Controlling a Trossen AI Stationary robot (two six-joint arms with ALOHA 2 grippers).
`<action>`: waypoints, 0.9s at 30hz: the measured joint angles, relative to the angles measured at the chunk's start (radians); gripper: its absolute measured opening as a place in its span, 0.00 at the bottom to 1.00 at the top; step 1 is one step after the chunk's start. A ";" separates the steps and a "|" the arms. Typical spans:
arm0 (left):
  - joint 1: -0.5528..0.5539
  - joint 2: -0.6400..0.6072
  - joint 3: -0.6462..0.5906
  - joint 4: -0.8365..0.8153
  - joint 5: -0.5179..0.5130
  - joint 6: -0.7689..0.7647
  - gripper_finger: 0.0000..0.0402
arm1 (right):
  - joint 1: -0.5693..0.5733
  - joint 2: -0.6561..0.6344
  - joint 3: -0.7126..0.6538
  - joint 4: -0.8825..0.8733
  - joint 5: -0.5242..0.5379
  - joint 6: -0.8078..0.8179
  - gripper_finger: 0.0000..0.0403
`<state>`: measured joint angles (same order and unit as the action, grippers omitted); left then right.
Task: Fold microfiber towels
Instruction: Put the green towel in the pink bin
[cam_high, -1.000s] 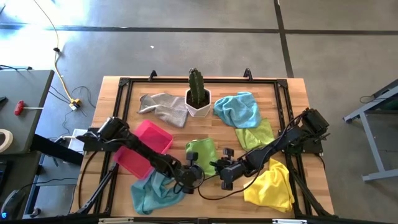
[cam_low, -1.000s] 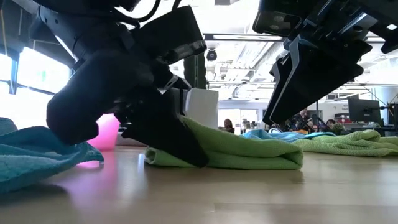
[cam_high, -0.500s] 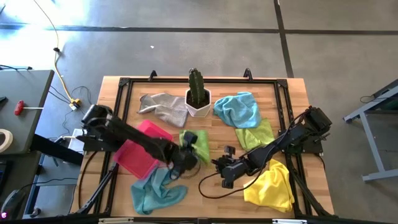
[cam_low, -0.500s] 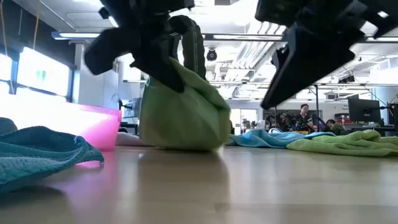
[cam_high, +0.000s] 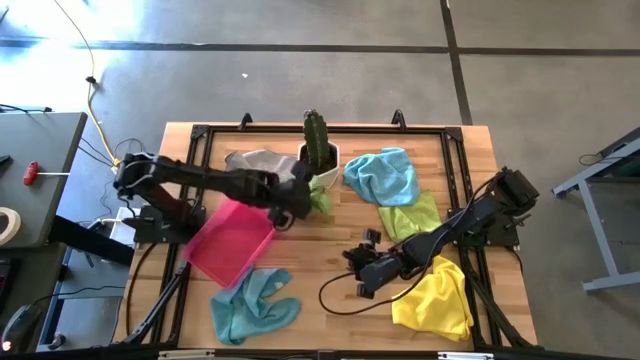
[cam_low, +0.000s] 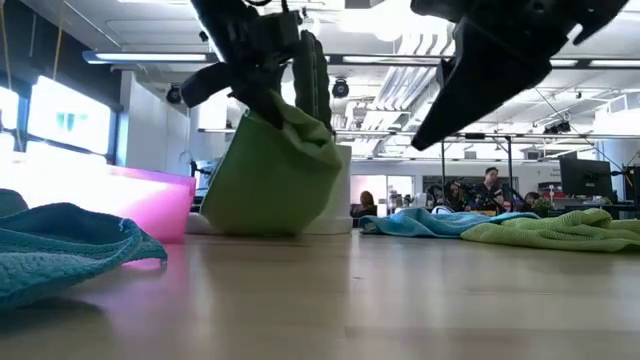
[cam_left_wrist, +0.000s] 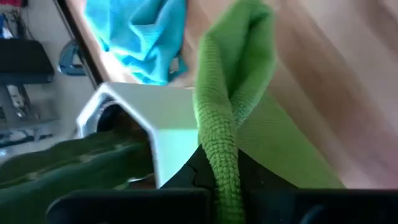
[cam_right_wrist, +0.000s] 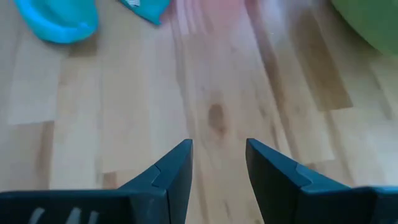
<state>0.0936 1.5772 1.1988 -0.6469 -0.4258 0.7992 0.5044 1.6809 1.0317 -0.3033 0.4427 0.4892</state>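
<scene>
My left gripper (cam_high: 303, 197) is shut on a lime green microfiber towel (cam_high: 319, 201), held up beside the white cactus pot (cam_high: 321, 173). In the low view the towel (cam_low: 270, 175) hangs as a bunch below the gripper (cam_low: 262, 95). My right gripper (cam_high: 365, 268) hovers open over bare wood near the table's middle, its fingers (cam_right_wrist: 177, 165) holding nothing. Other towels lie flat on the table: grey (cam_high: 255, 163), light blue (cam_high: 385, 175), a second lime green one (cam_high: 412, 215), yellow (cam_high: 435, 298) and teal (cam_high: 250, 305). My left gripper pinches a bunched, folded-over part of the green towel (cam_left_wrist: 219, 168) between its two fingers, several layers thick. The fingers slant down from the table's left. The towel hangs below them; its lower end (cam_low: 265, 228) reaches about table level, and I cannot tell whether it touches.
A pink tray (cam_high: 230, 240) lies tilted at the left, under my left arm. The cactus (cam_high: 316, 135) in its pot stands right behind the held towel. A black frame (cam_high: 200, 135) runs round the tabletop. Bare wood shows between the tray and my right gripper.
My left gripper has risen and swung from the near middle of the table toward the far edge, rolling its wrist. The green towel, which lay folded flat on the table, has come up with it and now hangs bunched beside the cactus pot.
</scene>
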 joint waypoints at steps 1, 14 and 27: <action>0.021 -0.010 -0.001 -0.011 0.004 0.028 0.00 | -0.002 -0.001 0.000 0.006 0.002 0.000 0.35; 0.229 -0.151 0.000 -0.249 0.202 0.079 0.00 | -0.053 -0.001 0.000 -0.014 0.005 -0.011 0.35; 0.091 -0.158 -0.078 -0.510 0.231 -0.097 0.00 | -0.073 -0.001 0.000 -0.014 0.005 -0.059 0.35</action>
<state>0.1845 1.4189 1.1206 -1.1570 -0.1944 0.7021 0.4316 1.6798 1.0320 -0.3176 0.4477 0.4298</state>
